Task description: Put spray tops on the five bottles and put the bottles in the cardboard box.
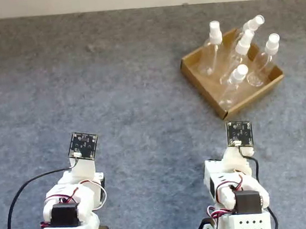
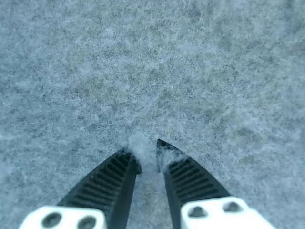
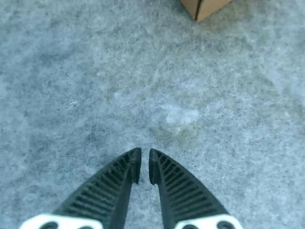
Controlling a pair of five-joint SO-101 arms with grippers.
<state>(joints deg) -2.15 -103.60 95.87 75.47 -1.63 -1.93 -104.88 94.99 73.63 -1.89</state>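
Five capped bottles [image 1: 231, 90] are leaning inside the cardboard box [image 1: 199, 87] at two o'clock on the table [image 1: 83, 72], so the left tool [image 2: 147, 151] and right tool [image 3: 144, 157] are resting narrow and empty near six o'clock, apparently finished.

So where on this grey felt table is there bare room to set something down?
Bare: the grey felt table left of the brown cardboard box, and the strip between the left arm and right arm. Crowded: the box, holding five clear white-topped spray bottles.
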